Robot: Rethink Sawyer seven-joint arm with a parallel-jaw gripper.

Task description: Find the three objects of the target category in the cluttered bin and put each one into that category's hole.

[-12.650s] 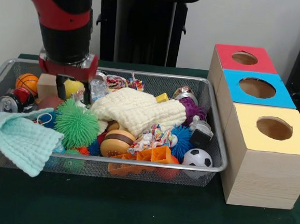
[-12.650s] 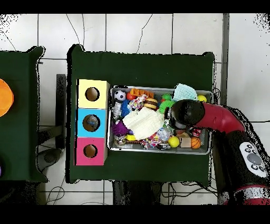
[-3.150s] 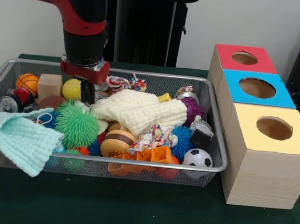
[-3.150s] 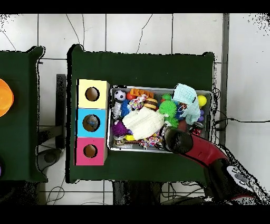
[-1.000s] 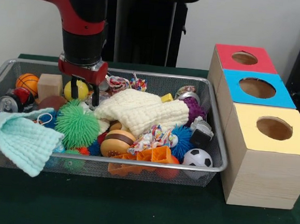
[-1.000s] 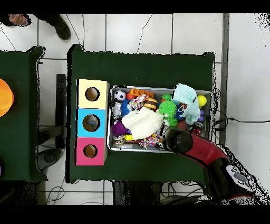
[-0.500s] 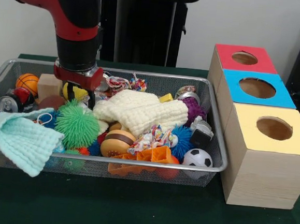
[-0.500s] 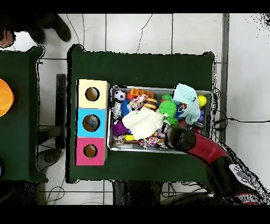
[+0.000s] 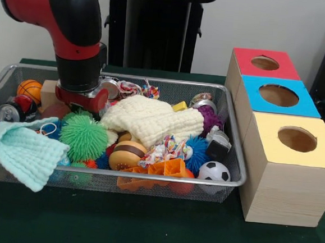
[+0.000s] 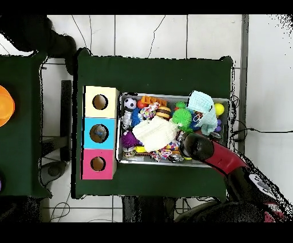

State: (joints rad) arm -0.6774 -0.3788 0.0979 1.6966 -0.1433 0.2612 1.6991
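Wire mesh bin (image 9: 235, 161) on green table (image 9: 143, 227), crammed edge to edge with clutter. Red-and-black arm down at bin's back-left area in front view, gripper (image 9: 79, 105) sunk among items just behind green spiky ball (image 9: 83, 136); jaws hidden by wrist and clutter, cannot tell how far open or whether anything held. Wooden block (image 9: 48, 90) and orange basketball (image 9: 29, 89) just left of the wrist, soda can (image 9: 8, 111) by left wall. Cream knit cloth (image 9: 151, 120) heaped mid-bin, just right of the gripper. Mint cloth (image 9: 22, 152) draped over front-left rim. Soccer ball (image 9: 213, 171) at front-right corner, against the rim; blue spiky ball (image 9: 196, 148) and purple spiky ball (image 9: 210, 118) near right wall. Orange plastic pieces (image 9: 158, 174) pressed along front wall. Little free room inside the bin.

Three boxes in a row right of the bin, touching each other: red-topped box (image 9: 265, 63) farthest, blue-topped box (image 9: 278, 96) middle, yellow-topped box (image 9: 296, 140) nearest, each with round hole on top. Narrow gap between bin's right wall and boxes. Bare green cloth open in front of bin. Target category not identifiable. In overhead view, dark shape of a person (image 10: 34, 34) at top-left edge, well apart from bin.
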